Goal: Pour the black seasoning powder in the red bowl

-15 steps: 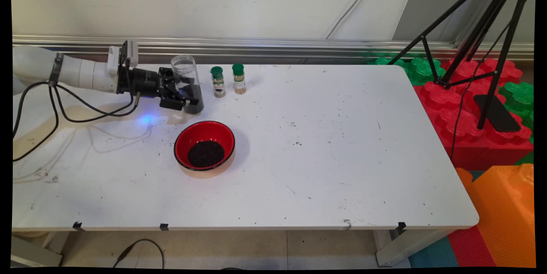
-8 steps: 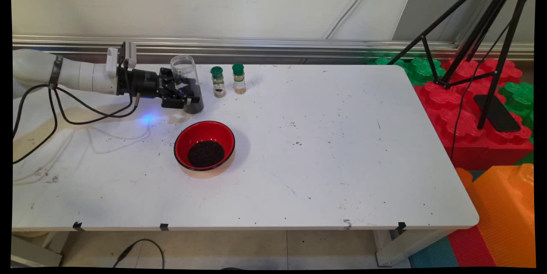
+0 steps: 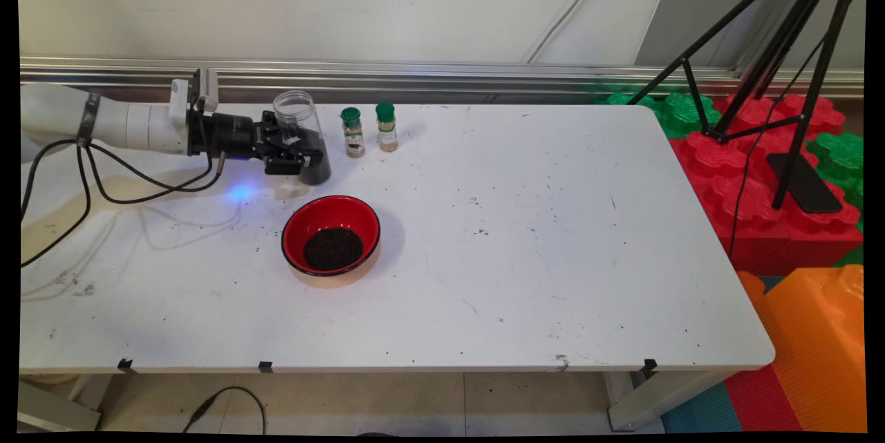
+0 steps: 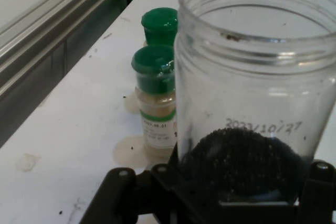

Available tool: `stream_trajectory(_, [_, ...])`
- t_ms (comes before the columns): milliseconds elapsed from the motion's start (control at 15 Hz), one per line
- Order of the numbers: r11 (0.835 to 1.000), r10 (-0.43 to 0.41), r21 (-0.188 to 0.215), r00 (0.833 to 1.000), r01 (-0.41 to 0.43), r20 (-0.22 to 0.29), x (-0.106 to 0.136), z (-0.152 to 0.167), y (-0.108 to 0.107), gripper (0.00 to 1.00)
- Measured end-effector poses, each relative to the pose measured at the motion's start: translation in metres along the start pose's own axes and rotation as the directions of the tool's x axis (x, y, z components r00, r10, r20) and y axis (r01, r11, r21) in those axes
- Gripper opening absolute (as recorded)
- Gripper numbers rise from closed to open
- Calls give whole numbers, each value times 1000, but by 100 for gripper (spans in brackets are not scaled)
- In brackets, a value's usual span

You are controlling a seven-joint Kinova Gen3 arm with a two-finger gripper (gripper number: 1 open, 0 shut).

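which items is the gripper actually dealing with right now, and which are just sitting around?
In hand:
- gripper, shut on the jar
- open clear jar, dark grains at its bottom, slightly tilted

Sitting around:
- red bowl of dark grains, nearer the camera
- two green-capped spice bottles, beside the jar
- tripod, off the table
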Motion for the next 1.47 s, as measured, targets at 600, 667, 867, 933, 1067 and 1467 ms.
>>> stream_trajectory(600, [1000, 27, -3, 999, -27, -24, 9, -3, 2, 0])
stream_trajectory(667, [999, 35, -5, 999, -35, -26, 11, -4, 2, 0])
stream_trajectory(867, [997, 76, -13, 997, -76, -35, 20, -8, 6, 0])
stream_trajectory(933, [996, 86, -13, 996, -86, -35, 21, -9, 7, 0])
stream_trajectory(1067, [993, 117, -10, 993, -117, -33, 26, -11, 8, 0])
stream_trajectory(1467, [972, 235, 1, 972, -235, -30, 41, -17, 11, 0])
